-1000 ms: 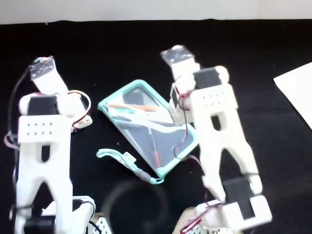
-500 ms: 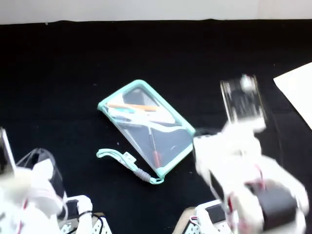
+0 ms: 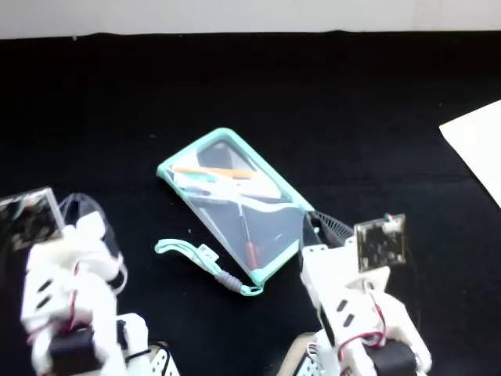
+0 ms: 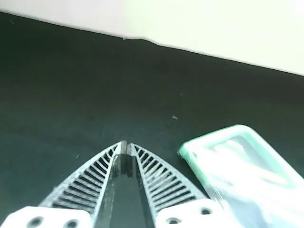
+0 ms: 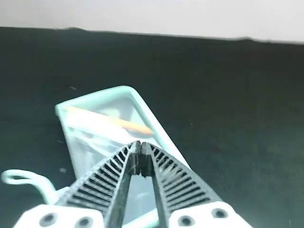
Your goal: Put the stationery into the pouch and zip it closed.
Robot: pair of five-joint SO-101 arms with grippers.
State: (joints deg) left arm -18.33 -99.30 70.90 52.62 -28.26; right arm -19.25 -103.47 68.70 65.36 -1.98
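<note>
The clear, mint-edged plastic pouch lies flat on the black bench, with an orange pencil and a red-tipped pen inside. The left jaws and right jaws are pressed together, empty, off the pouch. I cannot tell whether the zip is fully run; any gap could let stationery spill out.

The left gripper, two white ribbed triangular fingers, hangs over the black table with its tips pressed together. Near it, not touching, lies the clear plastic pouch with mint-green trim, one rounded corner nearest the fingers. Its contents are too blurred to make out. The table's far edge meets a pale wall.
</note>
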